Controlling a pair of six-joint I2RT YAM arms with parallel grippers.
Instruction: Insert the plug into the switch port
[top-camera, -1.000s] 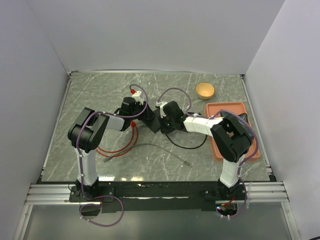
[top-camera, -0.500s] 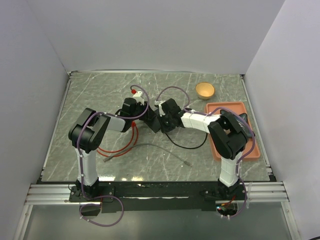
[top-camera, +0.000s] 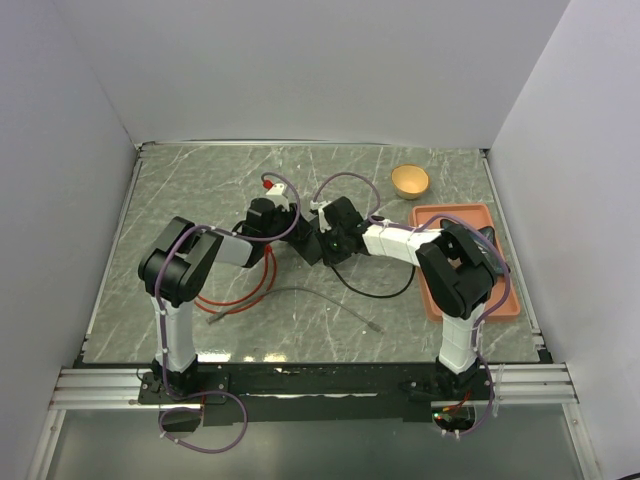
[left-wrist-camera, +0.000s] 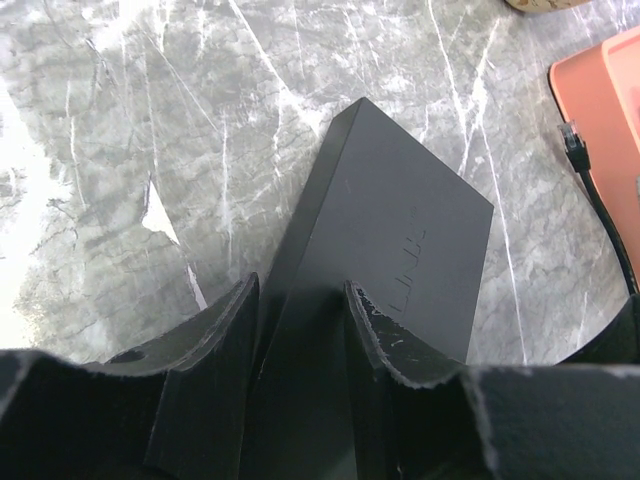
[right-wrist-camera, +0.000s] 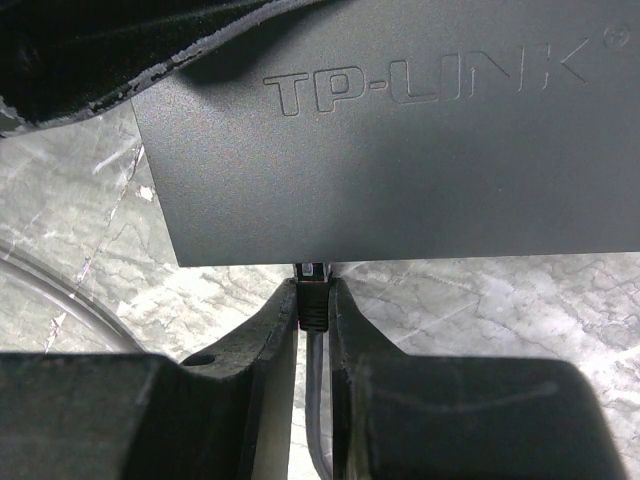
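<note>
The switch is a flat black box (left-wrist-camera: 400, 230) with raised lettering (right-wrist-camera: 420, 80), lying mid-table between both arms. My left gripper (left-wrist-camera: 300, 292) is shut on its near end, one finger (left-wrist-camera: 225, 320) on each side. My right gripper (right-wrist-camera: 312, 292) is shut on the black plug (right-wrist-camera: 312, 303), whose clear tip touches the box's long edge (right-wrist-camera: 313, 268). The switch port itself is hidden under that edge. In the top view the left gripper (top-camera: 285, 224) and the right gripper (top-camera: 320, 240) meet over the box.
An orange tray (top-camera: 468, 290) lies on the right under the right arm, and a wooden bowl (top-camera: 409, 181) behind it. Red cable loops (top-camera: 240, 295), a grey cable (top-camera: 310, 293) and the plug's black cable (top-camera: 375, 292) lie in front. A second black plug (left-wrist-camera: 573, 135) lies beside the tray.
The right gripper with the plug has moved a little back and left, toward the box's edge. The left gripper has barely shifted and keeps its hold.
</note>
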